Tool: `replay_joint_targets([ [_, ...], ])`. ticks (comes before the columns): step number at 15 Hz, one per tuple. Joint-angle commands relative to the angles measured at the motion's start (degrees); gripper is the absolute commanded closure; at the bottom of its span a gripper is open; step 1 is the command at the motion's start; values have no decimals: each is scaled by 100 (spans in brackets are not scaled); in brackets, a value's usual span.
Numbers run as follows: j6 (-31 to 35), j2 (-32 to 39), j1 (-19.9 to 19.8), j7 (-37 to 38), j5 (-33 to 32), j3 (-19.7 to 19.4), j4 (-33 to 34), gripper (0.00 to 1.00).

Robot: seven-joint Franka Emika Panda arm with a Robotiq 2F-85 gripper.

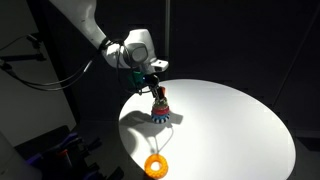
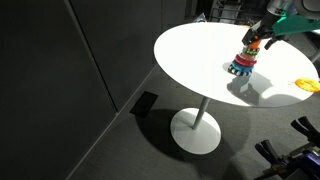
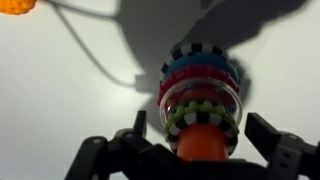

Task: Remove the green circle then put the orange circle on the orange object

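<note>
The stacking tower (image 1: 160,108) stands on the round white table (image 1: 230,125) and also shows in an exterior view (image 2: 243,62). In the wrist view the thin yellow-green ring (image 3: 200,118) sits around the tower's top, just below the checkered ring around the orange-red top piece (image 3: 202,145). My gripper (image 3: 203,132) is open, one finger on each side of the tower's top, apart from the ring. It hangs directly over the tower in both exterior views (image 1: 157,88) (image 2: 256,38). The thick orange donut ring (image 1: 156,165) lies loose on the table near its edge (image 2: 307,84) (image 3: 15,5).
The table's single white pedestal foot (image 2: 196,132) stands on a dark floor. Dark equipment (image 1: 60,150) sits beside the table. A black curtain wall (image 2: 70,70) is close by. Cables run along the arm (image 1: 60,65).
</note>
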Motion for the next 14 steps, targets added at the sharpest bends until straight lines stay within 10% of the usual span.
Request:
replay_joint_targets([
  [1,143,5,125,207,-153,-145,-11,28],
  [14,8,-468,161,136,-83,-106,-73,99],
])
